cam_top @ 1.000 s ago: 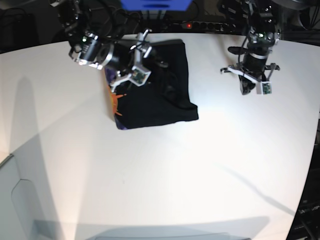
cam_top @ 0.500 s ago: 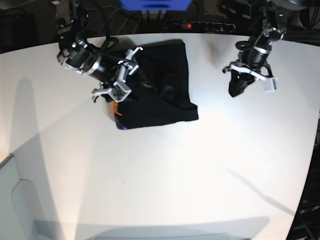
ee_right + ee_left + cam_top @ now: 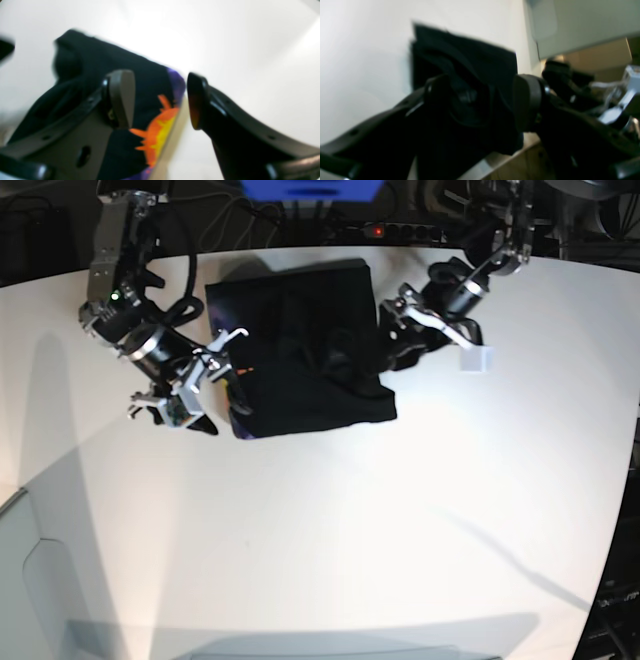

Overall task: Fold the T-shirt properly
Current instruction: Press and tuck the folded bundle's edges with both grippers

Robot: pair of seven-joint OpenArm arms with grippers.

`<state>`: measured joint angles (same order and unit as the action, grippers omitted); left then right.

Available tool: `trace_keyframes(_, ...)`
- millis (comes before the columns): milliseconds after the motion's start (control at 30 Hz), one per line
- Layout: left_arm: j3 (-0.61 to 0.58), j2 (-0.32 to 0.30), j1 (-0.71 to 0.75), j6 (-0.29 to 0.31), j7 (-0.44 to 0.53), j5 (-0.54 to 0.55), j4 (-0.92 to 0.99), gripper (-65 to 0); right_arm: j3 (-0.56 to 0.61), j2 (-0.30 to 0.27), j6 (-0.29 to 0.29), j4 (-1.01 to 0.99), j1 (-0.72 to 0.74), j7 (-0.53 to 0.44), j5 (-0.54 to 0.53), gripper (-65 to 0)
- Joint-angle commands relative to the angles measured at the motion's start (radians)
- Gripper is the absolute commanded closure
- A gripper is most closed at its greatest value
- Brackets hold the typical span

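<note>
While the left wrist view is blurred, it shows the left claw (image 3: pixel 482 105) with jaws spread, empty, the folded plain black cloth T-shirt (image 3: pixel 475 62) lying beyond on the white surface (image 3: pixel 365 55). Seen from the right wrist, the right claw (image 3: pixel 160 100) gapes empty above the shirt's orange-and-purple printed edge. Overhead, the shirt forms a squarish bundle near the far edge, printed side facing the right claw, both claws flanking it.
</note>
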<state>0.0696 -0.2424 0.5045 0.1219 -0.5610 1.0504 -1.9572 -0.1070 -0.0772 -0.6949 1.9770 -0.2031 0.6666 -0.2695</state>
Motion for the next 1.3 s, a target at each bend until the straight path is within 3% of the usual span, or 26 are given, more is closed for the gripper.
trace_keyframes(0, -0.017, -0.004, -0.017, 0.002, 0.019, 0.018, -0.006, -38.5, -0.007, 0.0, -0.003, 0.012, 0.012, -0.028, -0.024, -34.6)
trace_keyframes(167, -0.124, -0.007, -0.08, 0.0, 0.019, 0.018, 0.042, -38.2, -0.009, -0.002, -0.003, 0.011, 0.006, -0.028, -0.023, -34.5)
trace_keyframes(300, -0.173, -0.025, -0.119, 0.0, 0.019, 0.017, 0.072, -31.5, -0.009, 0.0, -0.003, 0.011, 0.003, -0.028, -0.021, -34.4)
trace_keyframes(433, -0.205, -0.042, -0.135, 0.0, 0.019, 0.017, 0.091, -18.8, -0.009, 0.0, -0.003, 0.009, 0.001, -0.028, -0.021, -34.4)
trace_keyframes(567, -0.207, -0.045, -0.137, 0.0, 0.019, -0.035, 0.104, -0.2, -0.009, -0.002, -0.003, 0.009, 0.0, -0.028, -0.021, -34.4)
trace_keyframes(800, -0.207, -0.056, -0.128, 0.008, 0.019, -0.088, 0.081, -0.1, -0.009, -0.002, -0.003, 0.009, -0.002, -0.028, -0.021, -34.4)
trace_keyframes(1067, -0.205, -0.18, -0.086, 0.002, 0.019, -0.088, 0.017, -0.4, -0.009, 0.001, -0.003, 0.009, -0.002, -0.028, -0.021, -34.4)
trace_keyframes(1267, -0.198, -0.196, -0.086, 0.0, 0.019, -0.089, 0.046, -2.8, 0.019, 0.012, -0.003, 0.009, -0.031, -0.028, -0.021, -34.4)
